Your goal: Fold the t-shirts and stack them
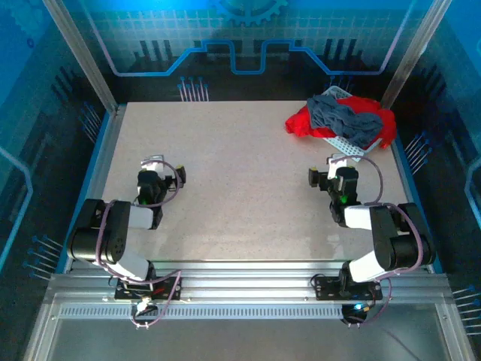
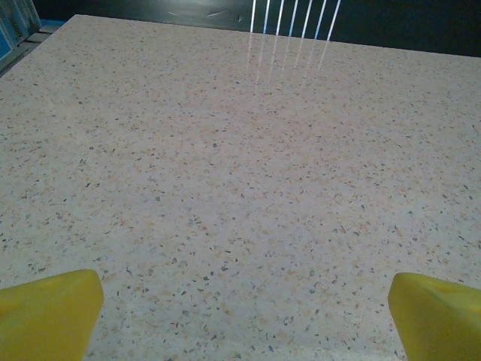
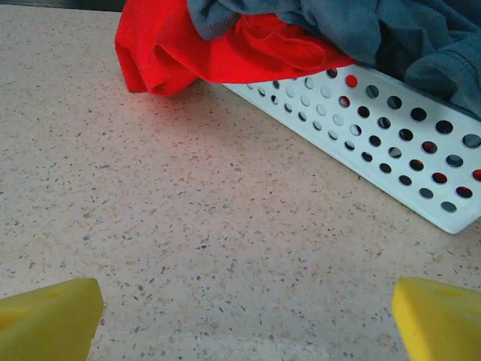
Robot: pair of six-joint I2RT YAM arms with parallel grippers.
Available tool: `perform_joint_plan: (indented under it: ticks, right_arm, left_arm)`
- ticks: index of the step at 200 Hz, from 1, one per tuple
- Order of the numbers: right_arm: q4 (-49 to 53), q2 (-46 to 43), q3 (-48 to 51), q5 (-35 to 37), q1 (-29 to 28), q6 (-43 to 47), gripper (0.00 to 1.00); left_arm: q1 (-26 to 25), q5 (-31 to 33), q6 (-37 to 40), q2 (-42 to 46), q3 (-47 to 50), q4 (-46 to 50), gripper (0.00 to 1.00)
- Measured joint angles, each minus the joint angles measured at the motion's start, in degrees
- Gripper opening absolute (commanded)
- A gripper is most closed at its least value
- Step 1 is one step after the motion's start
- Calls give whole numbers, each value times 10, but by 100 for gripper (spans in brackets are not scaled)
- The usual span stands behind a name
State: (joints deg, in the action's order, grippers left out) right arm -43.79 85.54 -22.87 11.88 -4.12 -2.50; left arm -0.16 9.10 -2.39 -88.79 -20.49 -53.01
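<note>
Nearest to me in the overhead view, a ribbed metal rail (image 1: 240, 293) runs along the near edge, and both arm bases are bolted to it.

On the left, the left arm (image 1: 124, 222) bends forward over a speckled beige counter (image 1: 240, 173). Its wrist view shows the left fingers (image 2: 49, 312) as two yellow tips in the bottom corners. They are spread wide apart and grip nothing, with bare counter between them.

On the right, the right arm (image 1: 379, 229) also bends forward and points toward the far right corner. The right fingers (image 3: 52, 316) are yellow too. They are spread just as wide and grip nothing, with bare counter between them.

Past them, near but not touching, a white perforated basket (image 3: 391, 143) sits at an angle in the far right corner. Both t-shirts are heaped in it, unfolded. The slate-blue t-shirt (image 1: 347, 119) lies crumpled on top. The red t-shirt (image 3: 169, 49) lies beneath it and spills over the basket's left end onto the counter. Red cloth also shows through some of the holes in the basket's wall.
</note>
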Motion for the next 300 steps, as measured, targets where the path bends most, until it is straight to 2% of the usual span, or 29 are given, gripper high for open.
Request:
perform_joint_plan:
  ticks: [142,157,172,190,199,207,216,224,236,256,278,300]
  right_arm:
    - [6,-5,0,5,-1,0,100]
    - [51,-44,-3,43,-15,0,100]
    - [126,-127,-21,85,-47,-5,100]
    - [257,-219,-125,106,-67,-50,100]
    - [351,-228,-224,95,-58,-95,100]
    - [424,-221,-322,94,-45,-145,100]
    - [487,-207,-422,77,-21,-193,87]
    - [525,-191,-488,55,5,-224,80]
    - [589,-163,-567,32,40,-260,73]
    - [691,-76,-682,-6,80,-290,71]
    - [777,56,-783,-64,111,-305,68]
    - [845,189,-862,-116,136,-311,65]
  left_arm:
    - [-2,9,0,3,5,-7,99]
    - [-17,45,5,37,17,9,99]
    - [-60,91,16,119,15,65,99]
    - [-110,131,24,216,-32,147,99]
    - [-123,153,-9,242,-90,212,99]
    - [-126,167,-63,252,-166,308,99]
    - [-124,177,-120,251,-249,393,99]
    - [-116,171,-174,250,-309,443,99]
    - [-94,132,-244,243,-374,493,99]
    - [-70,61,-321,198,-456,561,99]
    - [-97,-24,-358,111,-533,625,99]
    - [-136,-93,-380,60,-559,666,99]
